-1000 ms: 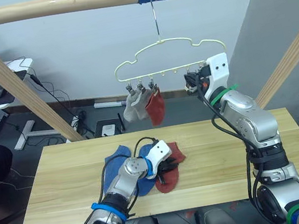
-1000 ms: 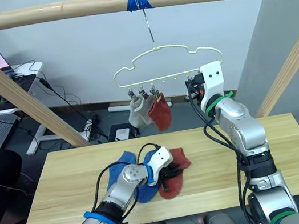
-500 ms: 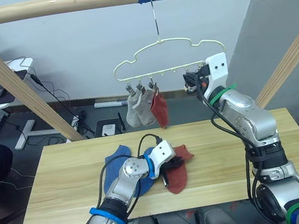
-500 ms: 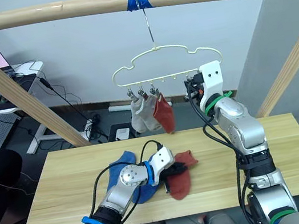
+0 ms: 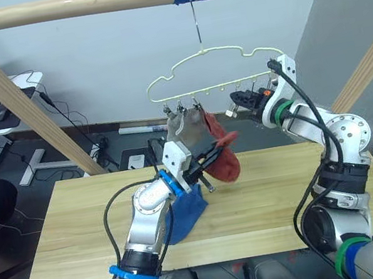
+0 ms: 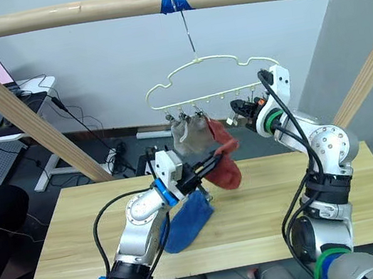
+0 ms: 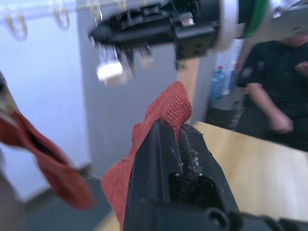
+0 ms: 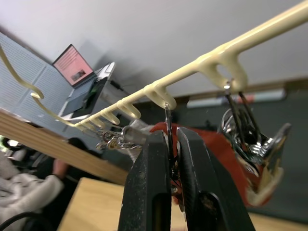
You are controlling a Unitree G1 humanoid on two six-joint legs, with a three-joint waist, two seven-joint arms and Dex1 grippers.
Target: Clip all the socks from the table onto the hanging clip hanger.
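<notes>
Lifting rust red ankle sock [image 5: 225,159], pinched in left tool [image 5: 208,159], toward small metal clip [image 8: 169,126] squeezed by right tool [image 5: 238,98] on pale-yellow wire clip hanger [image 5: 201,56]; next, feeding sock edge into clip.

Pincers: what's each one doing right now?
Left pincer: shut on a red sock.
Right pincer: shut on a hanger clip.

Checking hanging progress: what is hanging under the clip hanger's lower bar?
Under the clip hanger, two grey socks and a red sock hang from clips. The left gripper holds another red sock in front, covering their lower ends.
</notes>
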